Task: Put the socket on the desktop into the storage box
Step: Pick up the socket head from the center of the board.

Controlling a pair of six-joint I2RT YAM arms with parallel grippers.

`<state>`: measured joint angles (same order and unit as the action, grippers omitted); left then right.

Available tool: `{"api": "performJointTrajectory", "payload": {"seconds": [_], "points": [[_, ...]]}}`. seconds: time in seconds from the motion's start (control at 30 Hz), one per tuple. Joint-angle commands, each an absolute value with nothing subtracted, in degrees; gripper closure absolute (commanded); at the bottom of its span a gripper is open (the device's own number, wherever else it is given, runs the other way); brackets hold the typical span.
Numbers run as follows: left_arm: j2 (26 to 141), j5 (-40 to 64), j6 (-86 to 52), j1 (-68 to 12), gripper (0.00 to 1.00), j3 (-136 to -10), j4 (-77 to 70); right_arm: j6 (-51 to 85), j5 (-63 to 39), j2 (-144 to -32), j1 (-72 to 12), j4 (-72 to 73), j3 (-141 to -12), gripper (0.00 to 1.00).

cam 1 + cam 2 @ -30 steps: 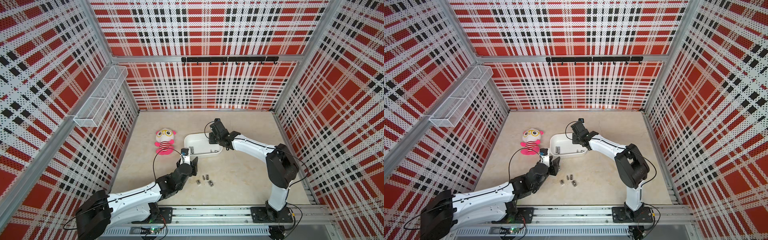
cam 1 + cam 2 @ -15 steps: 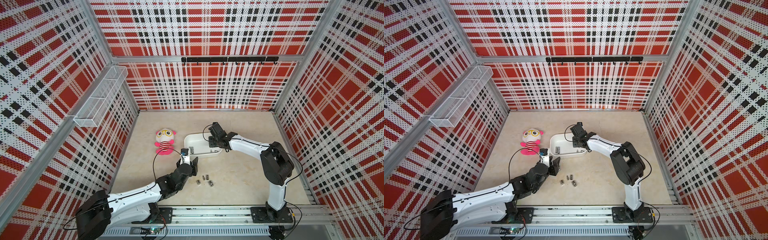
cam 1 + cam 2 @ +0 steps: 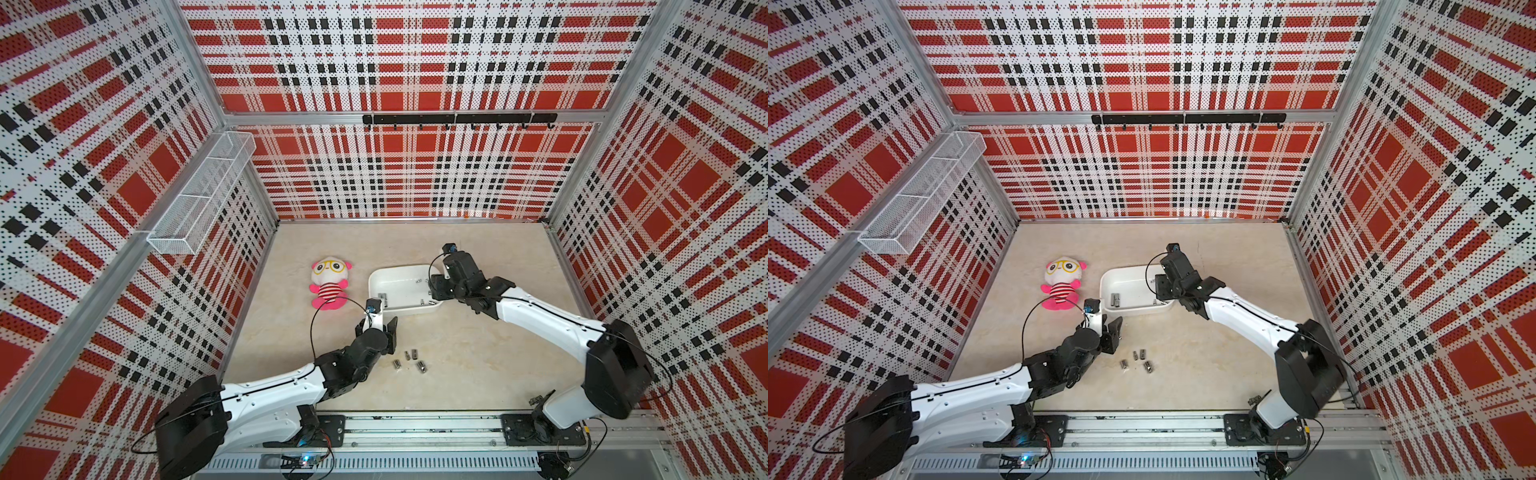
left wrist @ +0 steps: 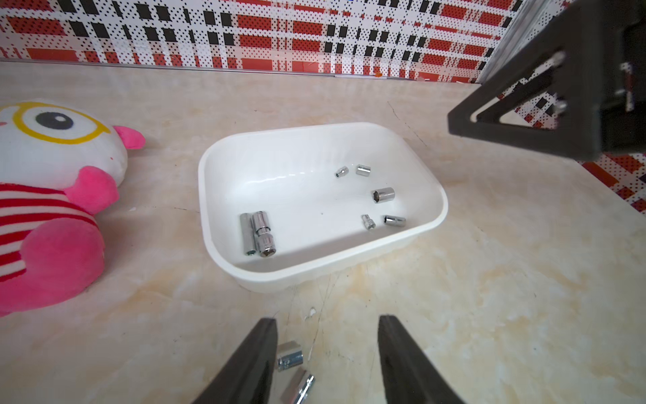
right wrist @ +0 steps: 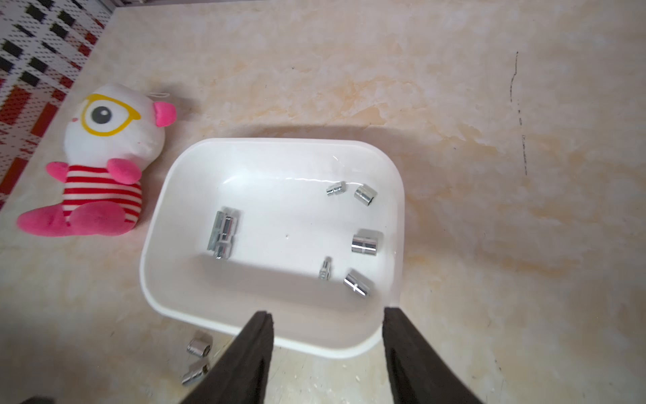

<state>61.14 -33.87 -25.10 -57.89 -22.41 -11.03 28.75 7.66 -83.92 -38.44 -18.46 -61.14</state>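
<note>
The right gripper is hanging over the right end of the storage box with its jaws apart and empty. A second ago it was nearly closed over the same tub, so it is judged to be finishing a release. Seven sockets are lying on the box floor: two touching at one end, five scattered at the other. The left gripper, likewise parted and holding nothing, is staying where it was, low above the desktop, with a loose socket lying just beside one finger. In both top views a cluster of four is still waiting on the desktop, near the left gripper and apart from the box. The task is thus advancing by one piece, and the cluster is probably falling to the left arm.
</note>
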Motion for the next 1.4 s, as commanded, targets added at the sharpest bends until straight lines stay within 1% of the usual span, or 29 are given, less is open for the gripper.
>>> {"api": "performJointTrajectory", "payload": {"seconds": [0.0,0.07,0.13,0.2,0.27,0.33,0.43,0.5,0.6,0.63,0.77,0.83,0.97,1.1,1.2,1.37], "points": [[61.9,-35.9,-23.5,-59.2,0.48,-24.1,-10.6,28.4,5.3,-75.1,-38.2,-14.0,-54.2,0.43],[62.1,-35.7,-23.5,-59.7,0.48,-24.2,-10.5,28.4,5.0,-69.3,-38.2,-11.5,-48.7,0.41],[62.2,-35.6,-22.9,-60.2,0.48,-24.0,-11.3,27.5,4.3,-63.7,-38.2,-7.9,-43.3,0.33],[62.2,-35.5,-22.8,-60.4,0.48,-24.1,-11.3,27.6,7.9,-57.9,-38.1,-5.7,-38.7,0.14],[62.2,-35.3,-22.9,-60.5,0.48,-24.0,-11.3,27.7,13.5,-53.5,-38.2,-5.9,-35.9,0.00],[62.1,-35.5,-23.2,-60.4,0.48,-23.8,-11.2,29.3,17.3,-49.9,-38.1,-6.6,-34.0,0.00],[62.3,-36.1,-24.1,-60.3,0.47,-23.7,-10.4,33.0,18.5,-45.7,-38.2,-5.7,-30.1,0.00],[62.5,-36.2,-24.9,-60.1,0.46,-24.3,-9.0,32.9,19.3,-43.3,-38.2,-3.1,-26.3,0.00],[62.9,-36.0,-26.0,-59.6,0.46,-24.5,-8.1,32.2,16.1,-40.8,-38.2,1.1,-21.3,0.00],[63.1,-35.5,-26.4,-58.9,0.46,-24.5,-8.0,29.8,13.8,-40.6,-38.2,1.3,-20.8,0.00],[64.6,-29.9,-28.1,-54.9,0.46,-23.9,-8.3,29.3,7.4,-41.5,-38.2,-0.4,-21.2,0.00],[65.8,-26.6,-27.3,-52.8,0.46,-23.9,-8.5,29.2,6.6,-41.6,-38.2,-1.9,-21.2,0.00],[69.5,-25.2,-28.0,-49.6,0.47,-24.3,-7.4,28.6,7.8,-39.6,-38.2,-4.2,-19.4,0.00],[72.0,-21.4,-28.7,-48.6,0.47,-24.3,-8.2,30.2,8.0,-37.1,-38.2,-3.2,-16.6,0.00],[74.3,-21.1,-28.3,-48.3,0.50,-24.5,-8.2,31.2,7.1,-36.5,-38.1,-1.6,-15.4,0.00],[78.6,-21.5,-29.5,-47.6,0.57,-25.7,-7.2,31.3,8.5,-37.0,-38.2,-2.6,-15.6,0.00]]}}
